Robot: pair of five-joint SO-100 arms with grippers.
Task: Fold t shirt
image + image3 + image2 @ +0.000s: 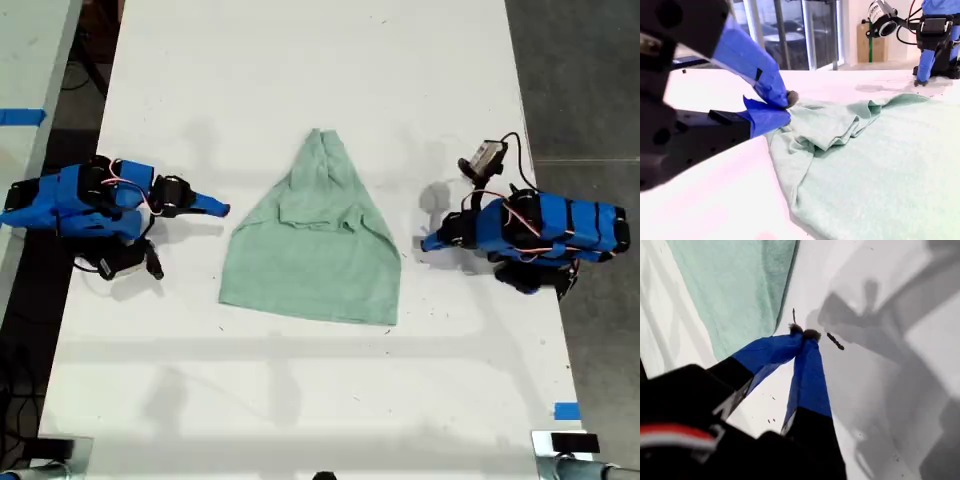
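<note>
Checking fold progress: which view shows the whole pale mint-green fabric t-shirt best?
The exterior view: the pale mint-green fabric t-shirt lies whole, narrowed to a point at that view's top. The first wrist view shows only one flat edge; the second wrist view shows its creased folds close up, not the outline.

Plain pale mint-green t shirt (315, 250) on a white table (300, 70); blue arms, blue tape (567, 411).

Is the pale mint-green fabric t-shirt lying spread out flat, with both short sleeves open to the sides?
No. In the exterior view the pale mint-green fabric t-shirt is gathered to a narrow point at its far end, with no sleeve spread sideways.
</note>
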